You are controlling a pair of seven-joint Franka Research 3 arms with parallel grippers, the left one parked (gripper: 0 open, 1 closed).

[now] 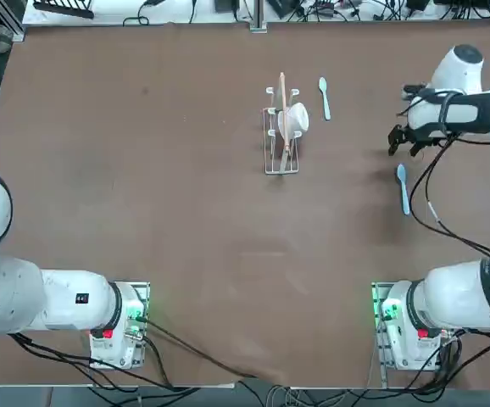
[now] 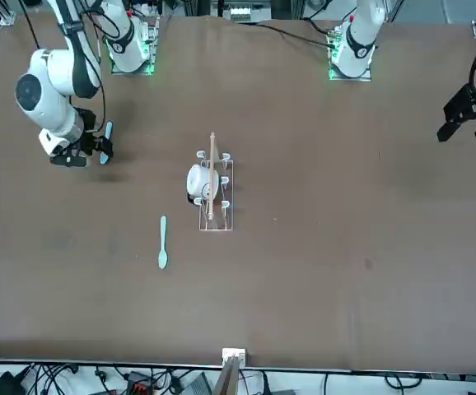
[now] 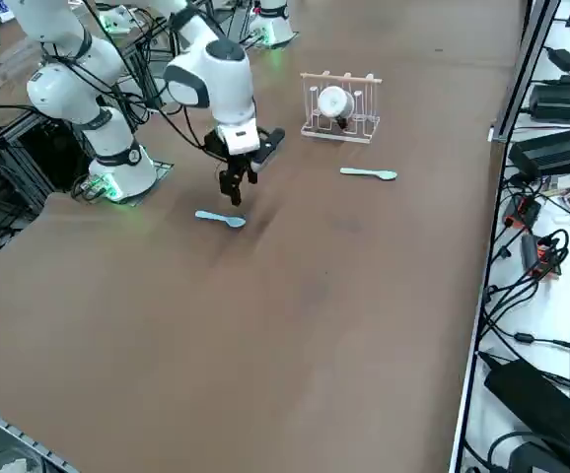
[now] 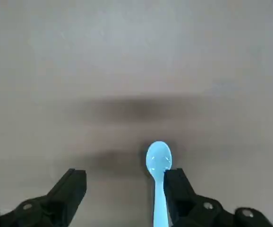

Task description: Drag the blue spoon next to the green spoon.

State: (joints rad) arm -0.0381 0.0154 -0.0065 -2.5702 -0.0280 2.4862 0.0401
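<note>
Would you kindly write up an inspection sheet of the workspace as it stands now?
Surface: brown table, no spills seen
Job's things: blue spoon near the right gripper; green spoon beside the rack, not touching it
Clutter: rack holding a white cup
Grippers: right gripper open above the table, by the blue spoon, not gripping it
Cables: black cables trail from the arm bases
Surroundings: electronics and leads beyond the table's far edge

Illumination even and moderately bright across the tabletop (image 1: 186, 203); soft dark shadows lie on it by the right gripper (image 1: 410, 144); faint glare on the brown surface in 3 views; right wrist view greyish, tabletop softly blurred, 2 dark shadow bands, small highlights on the blue spoon's (image 4: 159, 163) bowl.
</note>
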